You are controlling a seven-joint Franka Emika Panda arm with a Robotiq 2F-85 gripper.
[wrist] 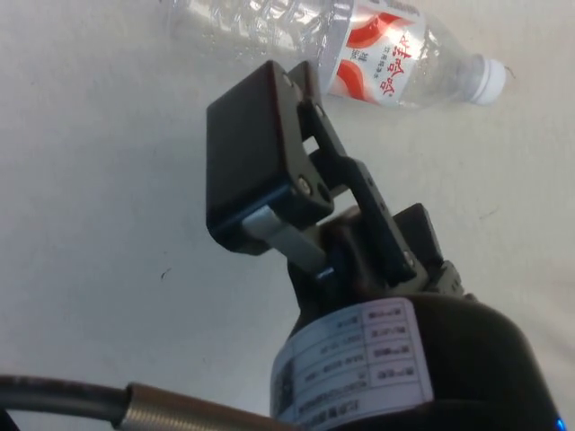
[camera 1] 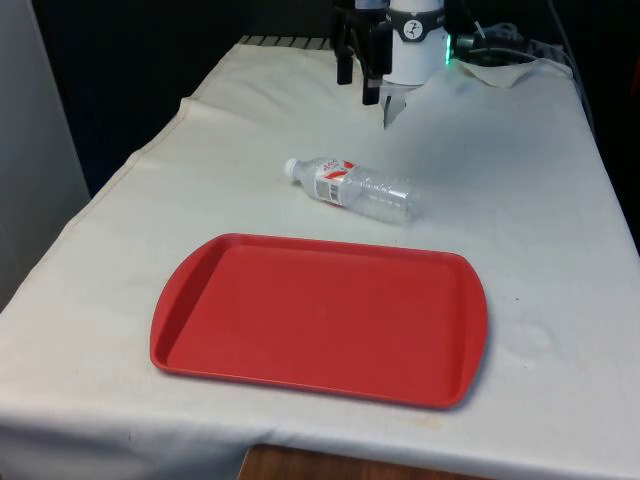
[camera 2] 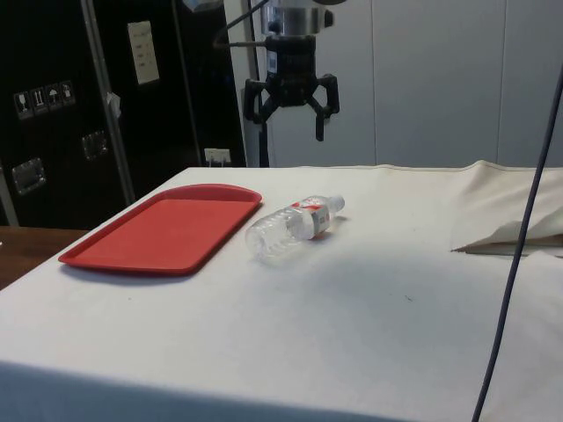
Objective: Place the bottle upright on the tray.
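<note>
Side view: the clear bottle lies on its side on the white cloth, just beside the red tray, while my gripper hangs above it, fingers spread and holding nothing

Black curtains hang behind the white-clothed bench; dark cabinets and a pale wall stand beside.

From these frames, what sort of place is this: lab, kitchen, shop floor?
Most likely a robotics lab or test bench. A cloth-covered table holds just a red tray and a plastic bottle lying on its side, the gripper hangs above them, and dark cabinets stand behind.
</note>
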